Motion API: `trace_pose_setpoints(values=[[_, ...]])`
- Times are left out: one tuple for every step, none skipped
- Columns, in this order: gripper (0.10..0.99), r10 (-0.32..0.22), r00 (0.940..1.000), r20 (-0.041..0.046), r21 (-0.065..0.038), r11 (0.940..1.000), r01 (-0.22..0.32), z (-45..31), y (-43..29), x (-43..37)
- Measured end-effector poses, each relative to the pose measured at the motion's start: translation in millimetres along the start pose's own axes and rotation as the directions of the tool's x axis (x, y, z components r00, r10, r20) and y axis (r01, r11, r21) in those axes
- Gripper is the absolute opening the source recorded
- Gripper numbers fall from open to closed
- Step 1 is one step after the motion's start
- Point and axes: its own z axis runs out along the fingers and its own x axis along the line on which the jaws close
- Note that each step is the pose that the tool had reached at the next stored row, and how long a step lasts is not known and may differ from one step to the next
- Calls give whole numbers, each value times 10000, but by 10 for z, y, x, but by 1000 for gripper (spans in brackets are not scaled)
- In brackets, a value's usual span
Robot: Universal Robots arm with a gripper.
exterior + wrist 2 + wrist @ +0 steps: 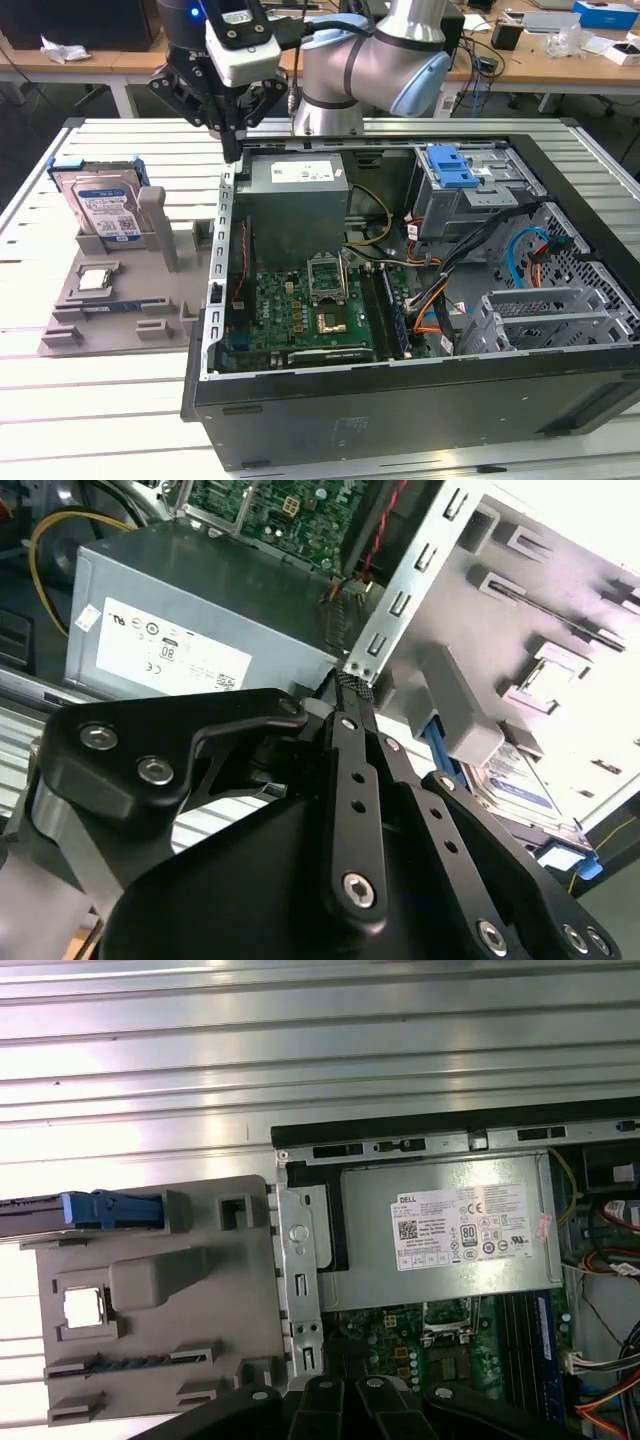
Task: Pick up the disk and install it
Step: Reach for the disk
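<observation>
Disk (104,214) stands upright in grey holder (112,322), untouched. End effector (233,152) hangs over computer case (400,405) edge, fingers seemingly together, empty.

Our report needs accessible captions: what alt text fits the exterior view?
A robot arm's shut gripper hangs over the edge of the open computer case on the exterior view's left, holding nothing. The disk stands upright in a grey holder beside the case, apart from the gripper.
</observation>
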Motion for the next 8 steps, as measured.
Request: trace_pose_setpoints(values=[[106,1,10000,0,0,10000,-1,0,-1,19],[106,1,10000,0,0,10000,-1,0,-2,33],[106,0,10000,0,0,10000,0,0,-4,50],[106,0,10000,-1,0,10000,0,-1,-5,74],[106,0,10000,0,-1,10000,0,-1,-7,93],[106,0,10000,0,1,10000,0,-2,-9,113],[106,-1,10000,0,1,10000,1,-2,-11,148],[106,0,10000,0,0,10000,0,-3,-13,178]])
